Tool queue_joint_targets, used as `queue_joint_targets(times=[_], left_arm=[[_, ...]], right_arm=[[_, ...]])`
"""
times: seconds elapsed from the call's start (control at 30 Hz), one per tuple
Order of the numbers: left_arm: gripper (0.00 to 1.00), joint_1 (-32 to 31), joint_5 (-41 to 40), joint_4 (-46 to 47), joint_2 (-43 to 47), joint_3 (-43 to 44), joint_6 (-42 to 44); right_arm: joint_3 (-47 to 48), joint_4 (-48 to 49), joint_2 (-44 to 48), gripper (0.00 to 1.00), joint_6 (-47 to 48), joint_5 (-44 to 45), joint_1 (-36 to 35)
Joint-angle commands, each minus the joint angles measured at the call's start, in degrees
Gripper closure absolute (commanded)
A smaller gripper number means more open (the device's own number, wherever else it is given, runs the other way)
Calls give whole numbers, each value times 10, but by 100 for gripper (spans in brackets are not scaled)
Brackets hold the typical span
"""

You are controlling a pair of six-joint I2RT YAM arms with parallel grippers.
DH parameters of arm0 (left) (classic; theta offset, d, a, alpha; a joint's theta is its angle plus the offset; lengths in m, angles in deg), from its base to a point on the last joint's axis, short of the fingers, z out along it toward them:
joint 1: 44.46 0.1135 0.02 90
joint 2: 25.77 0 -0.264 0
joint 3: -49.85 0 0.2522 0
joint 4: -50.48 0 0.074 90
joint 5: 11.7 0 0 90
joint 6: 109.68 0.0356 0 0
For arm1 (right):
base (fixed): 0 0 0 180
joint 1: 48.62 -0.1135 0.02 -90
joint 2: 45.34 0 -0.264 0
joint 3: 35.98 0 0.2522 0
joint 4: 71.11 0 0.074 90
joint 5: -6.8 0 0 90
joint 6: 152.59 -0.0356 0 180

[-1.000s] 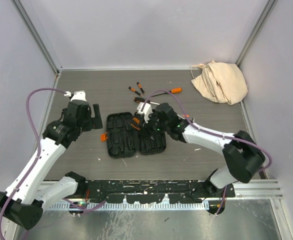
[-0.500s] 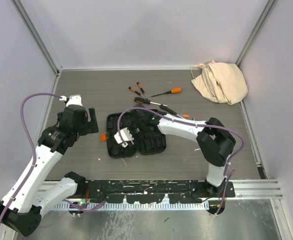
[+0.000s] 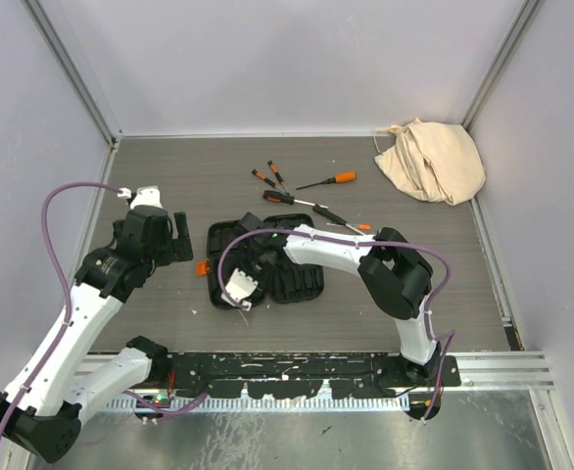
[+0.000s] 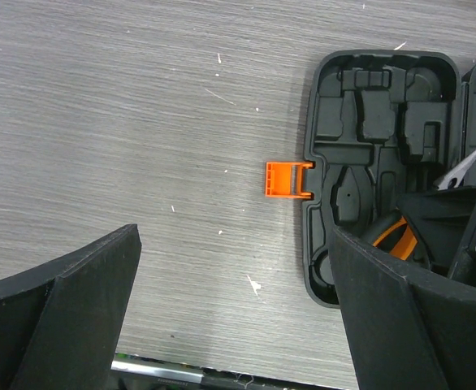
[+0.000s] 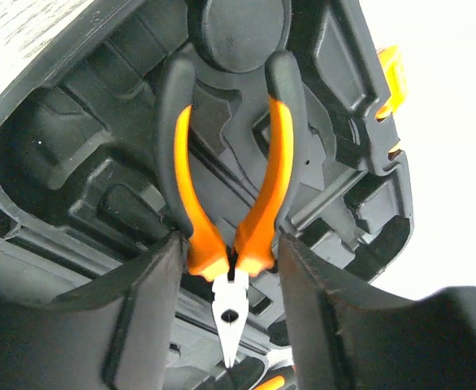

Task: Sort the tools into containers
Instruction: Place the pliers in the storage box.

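The black tool case [image 3: 307, 279] lies open on the table, moulded slots up, its orange latch [image 3: 203, 267] at the left edge. My right gripper [image 3: 240, 288] hangs over the near end of the case's left half. It is opening to let go of orange-and-black needle-nose pliers [image 5: 230, 211], its fingers [image 5: 153, 284] at the handles near the pivot, and the case slots [image 5: 75, 162] lie below. My left gripper [image 4: 234, 244] is open over bare table left of the case [image 4: 368, 122], near the latch [image 4: 287, 179]. Several screwdrivers [image 3: 328, 180] lie behind the case.
A beige cloth bag [image 3: 429, 160] sits crumpled in the far right corner. Grey walls close in the table on three sides. The right arm's purple cable [image 3: 267, 235] loops over the case.
My right gripper has swung from the case's far middle to the left and nearer, carrying the pliers over the left half. The left arm shifted slightly left early on, then stayed still.
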Motion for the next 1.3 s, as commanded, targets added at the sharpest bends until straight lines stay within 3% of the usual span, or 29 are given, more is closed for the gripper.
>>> queue_joint_targets(times=[0.0, 0.1, 0.33, 0.43, 0.57, 0.7, 0.8, 0.97, 1.1, 1.27], left_arm=[[0, 3, -2, 12, -3, 1, 7], [1, 4, 1, 13, -7, 1, 8], [1, 4, 10, 16, -18, 8, 13], [1, 4, 39, 21, -34, 21, 11], [1, 0, 101, 40, -54, 35, -12], [2, -34, 110, 76, -89, 38, -36], [3, -82, 76, 83, -126, 47, -47], [3, -126, 72, 116, -186, 49, -63], [5, -144, 79, 133, -243, 52, -61], [11, -149, 121, 161, -305, 52, -53]], right_arm=[[16, -8, 8, 34, 19, -1, -2], [6, -4, 30, 26, 5, -13, -2], [-53, 76, 123, 23, -103, -65, 7], [-130, 204, 190, 23, -323, -76, 12], [-265, 418, 280, 23, -646, 15, 14], [-375, 486, 366, 24, -823, 78, 20], [-425, 480, 429, 25, -979, 167, 20], [-428, 322, 479, 25, -1173, 275, 21], [-451, 285, 519, 25, -1279, 274, 21], [-512, 328, 561, 30, -1336, 238, 22]])
